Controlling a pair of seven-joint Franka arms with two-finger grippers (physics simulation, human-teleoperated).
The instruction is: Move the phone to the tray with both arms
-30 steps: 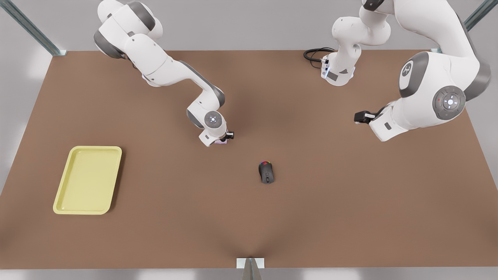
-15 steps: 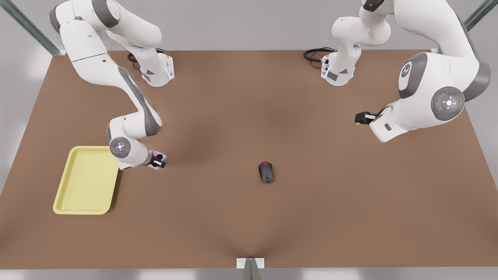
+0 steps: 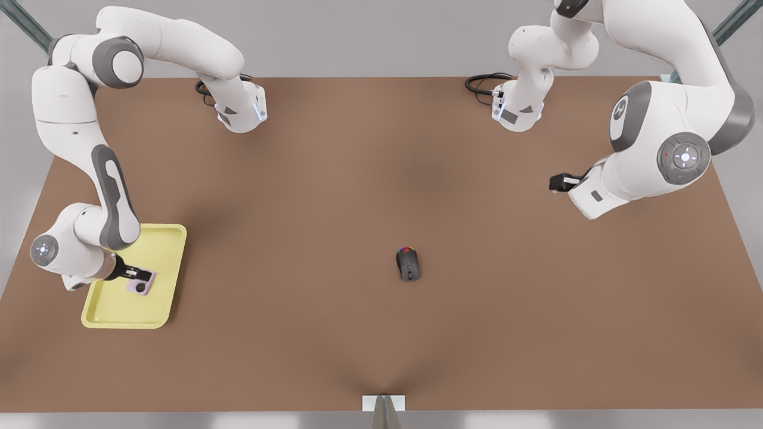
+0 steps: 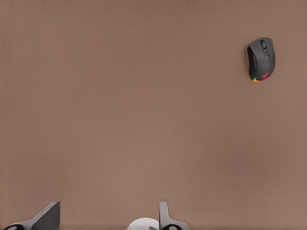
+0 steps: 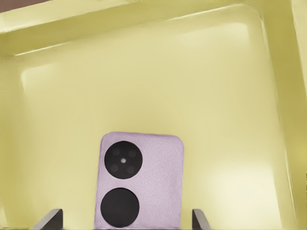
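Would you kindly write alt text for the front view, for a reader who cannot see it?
The right end effector hangs over the pale yellow tray at the front view's left, with the pink phone at its tip. The left end effector waits above the brown table at the right; a dark mouse lies mid-table.

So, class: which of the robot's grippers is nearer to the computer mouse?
The left gripper. It hovers up toward the front view's right of the mouse. The right gripper is farther, over the tray with the phone.
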